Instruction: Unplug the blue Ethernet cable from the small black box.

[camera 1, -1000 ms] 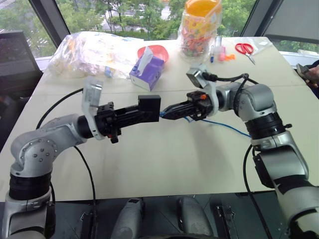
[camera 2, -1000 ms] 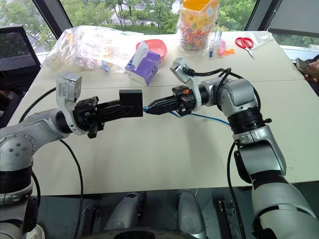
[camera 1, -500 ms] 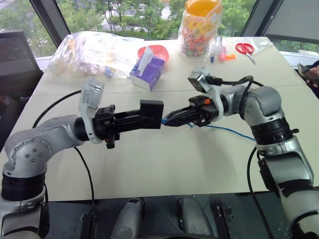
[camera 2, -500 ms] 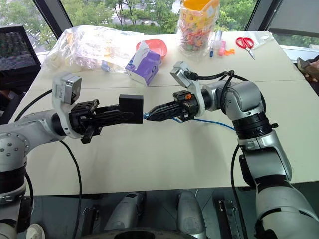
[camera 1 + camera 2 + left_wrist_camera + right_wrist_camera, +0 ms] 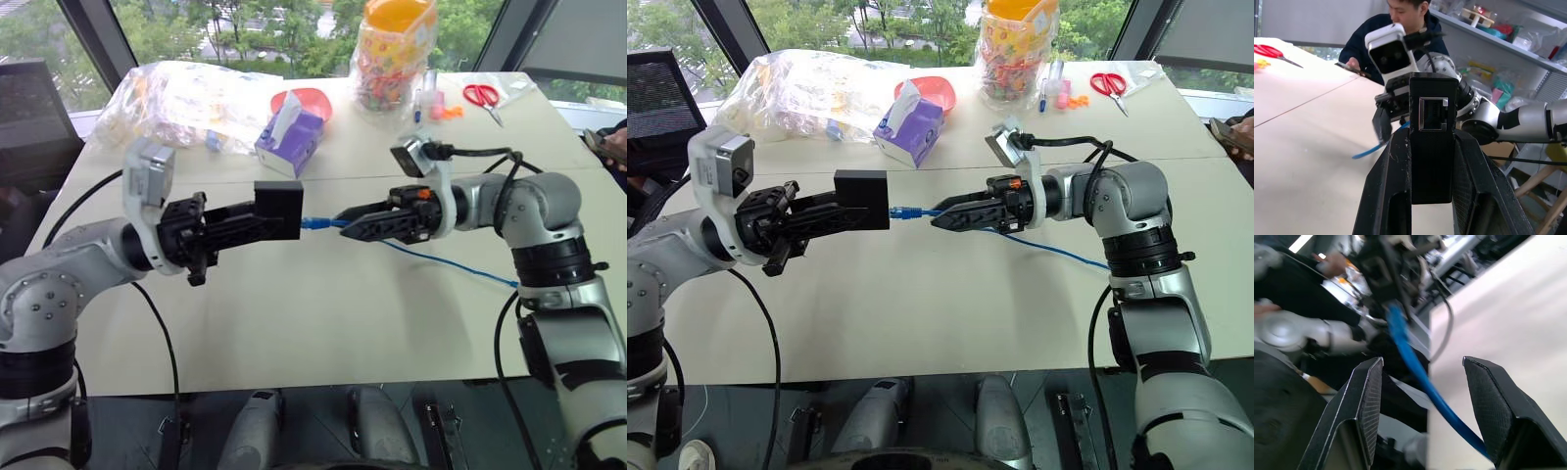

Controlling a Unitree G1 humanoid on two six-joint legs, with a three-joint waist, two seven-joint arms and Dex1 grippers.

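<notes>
From my head, my left gripper point(image 5: 279, 213) clamps the box point(image 5: 278, 211), its port side facing my right gripper point(image 5: 345, 219). The cable point(image 5: 441, 259) lies lengthwise between those parted fingers, its plug point(image 5: 906, 211) pointing at the box.

My left wrist sees an empty port point(image 5: 1433, 113) on the box's other side.

My right wrist sees the cable untouched between wide fingers point(image 5: 1364, 401).

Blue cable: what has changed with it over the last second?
The right gripper opened, letting go of the cable near its plug, and drew back from the black box, leaving the plug bare at the box. The left gripper still clamps the box.
</notes>
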